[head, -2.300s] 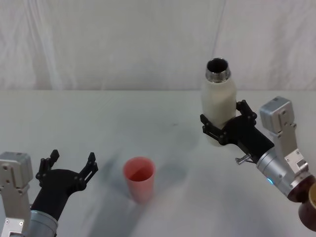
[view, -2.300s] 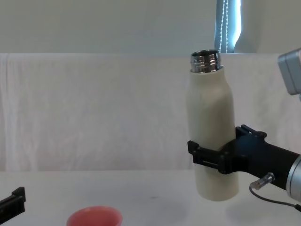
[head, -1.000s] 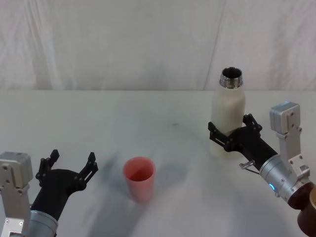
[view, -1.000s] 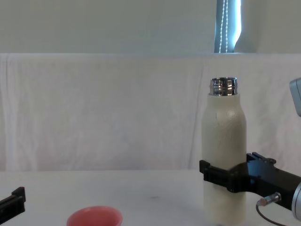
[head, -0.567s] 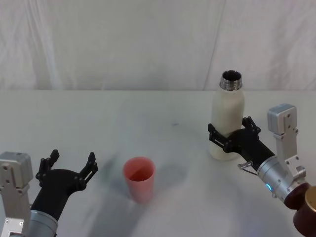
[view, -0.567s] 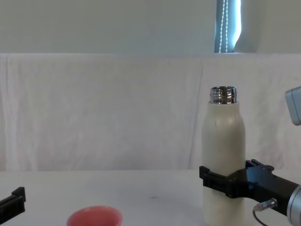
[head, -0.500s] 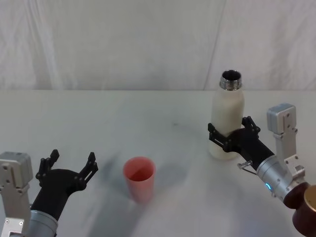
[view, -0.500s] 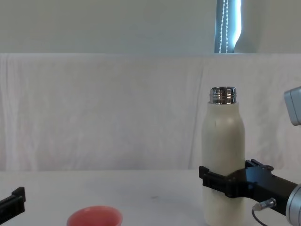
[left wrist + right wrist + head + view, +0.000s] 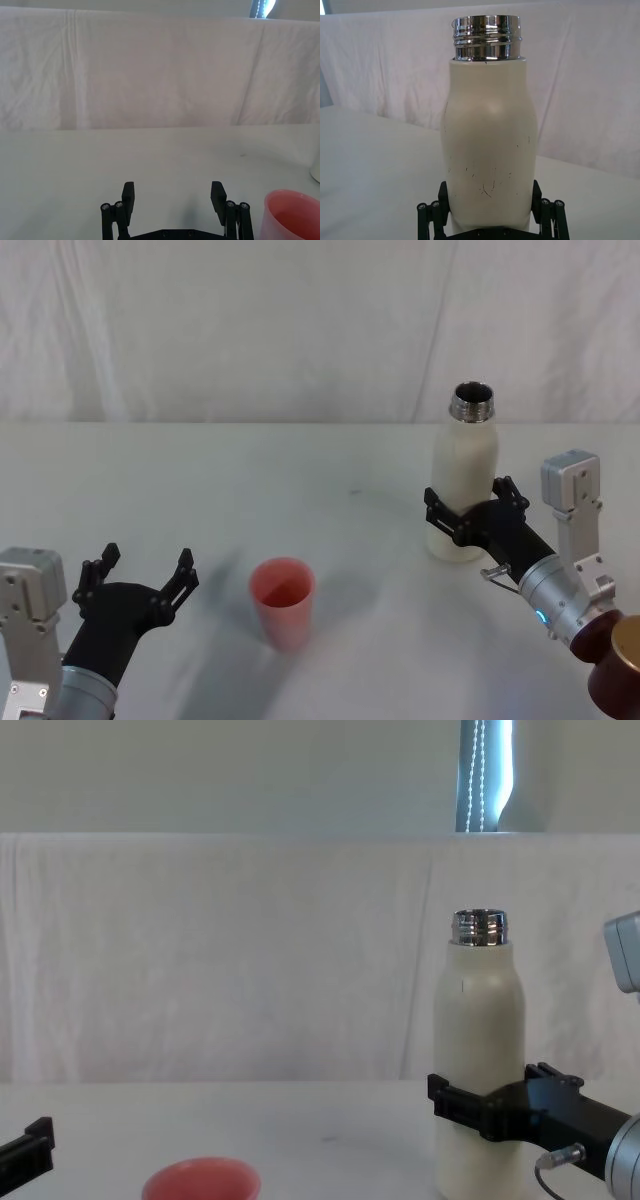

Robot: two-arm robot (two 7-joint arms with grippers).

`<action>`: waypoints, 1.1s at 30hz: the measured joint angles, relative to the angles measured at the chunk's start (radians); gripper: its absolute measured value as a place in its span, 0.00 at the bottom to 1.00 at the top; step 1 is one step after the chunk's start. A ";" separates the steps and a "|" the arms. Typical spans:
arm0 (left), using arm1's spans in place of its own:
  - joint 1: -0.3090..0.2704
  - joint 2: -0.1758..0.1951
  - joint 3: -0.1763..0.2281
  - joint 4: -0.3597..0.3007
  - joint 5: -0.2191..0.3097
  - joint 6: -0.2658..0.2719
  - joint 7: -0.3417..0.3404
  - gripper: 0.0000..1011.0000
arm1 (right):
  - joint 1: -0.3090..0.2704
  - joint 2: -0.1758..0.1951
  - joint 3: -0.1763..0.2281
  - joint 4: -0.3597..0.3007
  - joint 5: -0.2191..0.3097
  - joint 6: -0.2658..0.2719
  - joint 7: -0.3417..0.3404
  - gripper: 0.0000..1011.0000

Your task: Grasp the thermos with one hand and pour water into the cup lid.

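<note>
Your views are evenly and softly lit, bright without harshness. On the white table [image 9: 300, 460] you'll find only faint, diffuse shadows, the clearest a pale grey smudge beside the cup lid [image 9: 282, 602]. The thermos [image 9: 489, 145] has a matte body with no glare, but its steel neck carries sharp bright highlights. In the chest view, a narrow strip of cool daylight glows above the backdrop cloth [image 9: 250, 950]. Focus is crisp throughout.

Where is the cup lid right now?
In the head view, the cup lid stands upright on the white table, near the front and left of centre, just right of the open left gripper.
</note>
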 joint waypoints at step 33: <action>0.000 0.000 0.000 0.000 0.000 0.000 0.000 0.99 | 0.005 -0.007 -0.001 0.020 -0.019 -0.010 0.003 0.94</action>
